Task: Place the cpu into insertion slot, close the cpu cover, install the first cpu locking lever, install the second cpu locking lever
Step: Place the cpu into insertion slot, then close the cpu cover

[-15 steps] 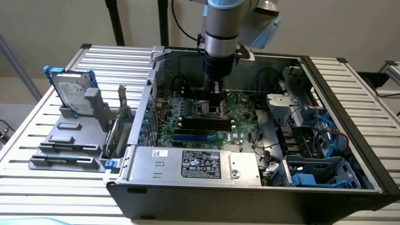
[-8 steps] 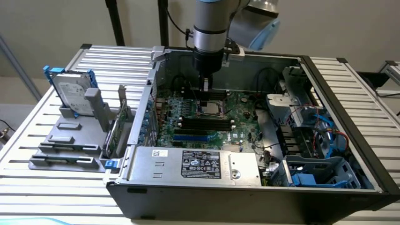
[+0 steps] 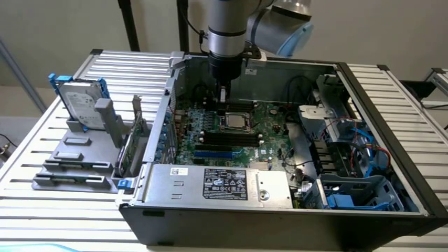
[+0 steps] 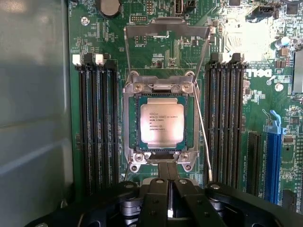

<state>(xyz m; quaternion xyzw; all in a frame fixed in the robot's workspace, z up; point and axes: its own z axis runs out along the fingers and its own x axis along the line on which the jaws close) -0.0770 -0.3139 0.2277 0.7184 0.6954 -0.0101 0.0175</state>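
The black gripper, clenched, hangs at one edge of the silver-rimmed square insertion slot, which long black memory slots flank. Off the opposite edge the thin silver frame cpu cover stands open. The pale square metal-topped cpu lies in the slot.

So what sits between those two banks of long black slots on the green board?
The silver-rimmed square socket holding the pale metal-topped chip, in the wrist view.

The cpu lies flat in the insertion slot; the cpu cover stands swung open
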